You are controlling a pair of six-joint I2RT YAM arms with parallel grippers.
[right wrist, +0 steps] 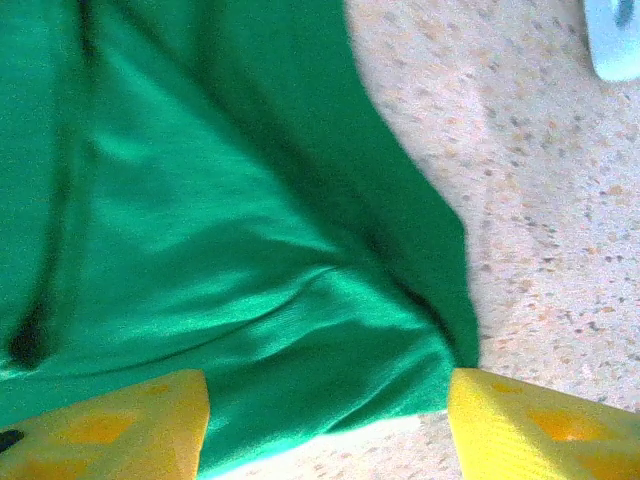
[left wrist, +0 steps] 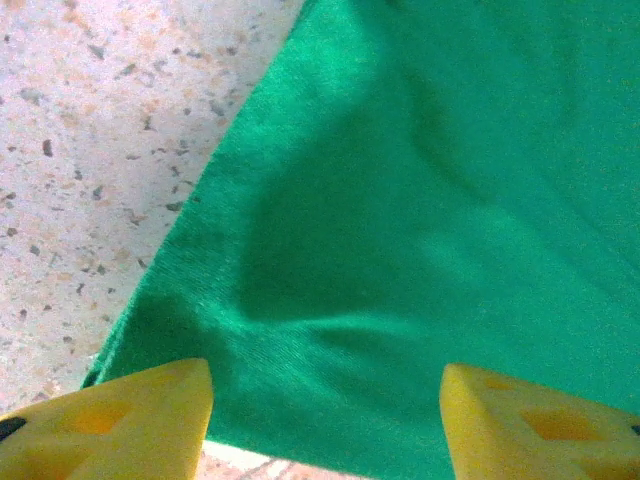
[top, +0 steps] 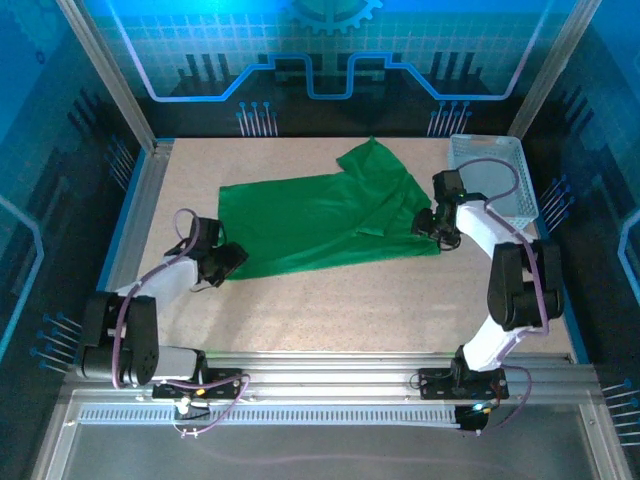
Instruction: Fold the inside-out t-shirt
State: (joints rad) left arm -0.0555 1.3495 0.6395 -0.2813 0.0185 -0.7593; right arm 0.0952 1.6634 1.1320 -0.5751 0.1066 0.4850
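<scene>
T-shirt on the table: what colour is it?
Bright green t-shirt, clearest from the top external view.

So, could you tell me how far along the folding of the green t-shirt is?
Partway, I think. Done: the t-shirt lies folded lengthwise on the table, with one sleeve laid over the body and the other sticking out at the back. In hand: the left gripper and right gripper, both open, sit at its two near corners, with nothing pinched yet. Left: the grasp and the remaining folds.

Speckled counter (top: 330, 310) is carrying two things. Green t-shirt (top: 310, 225) is lying partly folded across the middle; white mesh basket (top: 522, 185) is sitting far right.
</scene>
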